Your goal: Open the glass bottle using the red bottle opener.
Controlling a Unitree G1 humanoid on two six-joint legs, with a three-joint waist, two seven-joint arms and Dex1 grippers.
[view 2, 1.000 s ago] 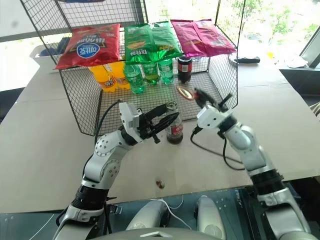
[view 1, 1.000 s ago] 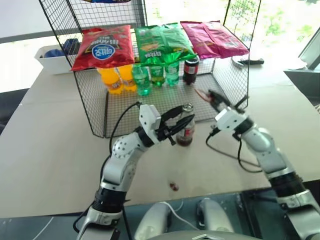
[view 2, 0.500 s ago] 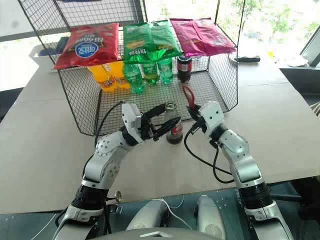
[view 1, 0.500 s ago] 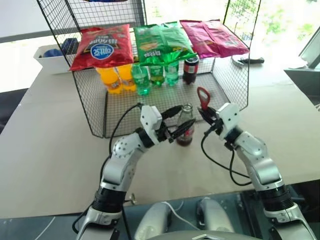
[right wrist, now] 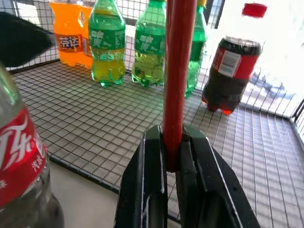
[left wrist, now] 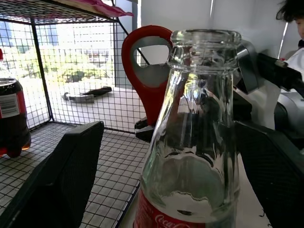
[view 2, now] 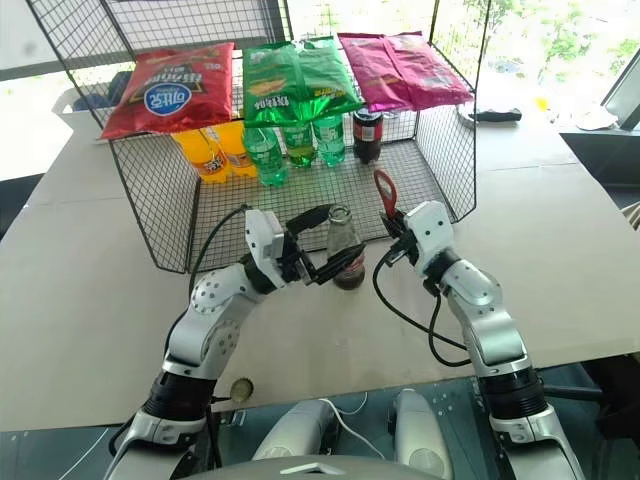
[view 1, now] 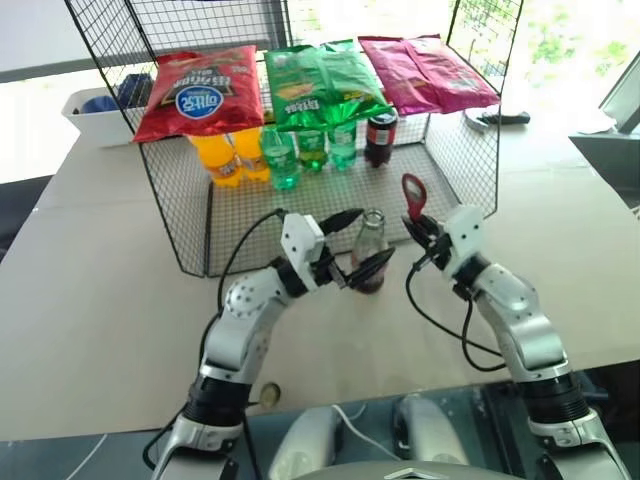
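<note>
The glass bottle stands upright just below the middle of the left eye frame, on the tan table right at the front edge of the wire rack. Its mouth looks bare in the left wrist view, no cap on the rim there, and the dark drink sits low inside under the red label band.

The left gripper comes in from the left side of the frame with its fingers spread wide, one finger on each side of the bottle. From the wrist view there's a visible gap between glass and both fingers, so it's around the bottle but not squeezing it.

The right gripper sits just right of the bottle, fingers pressed together on the lower end of the red bottle opener. The opener sticks straight up, loop end on top, close beside the bottle's neck but apart from it.

Further back in the upper middle of the frame, the rack's floor has orange soda bottles, green bottles and a dark cola bottle in a row. Chip bags lie across the rack's top: a red bag, a green bag, a pink bag.

A small round cap lies on the table near its front edge, lower left of centre.
</note>
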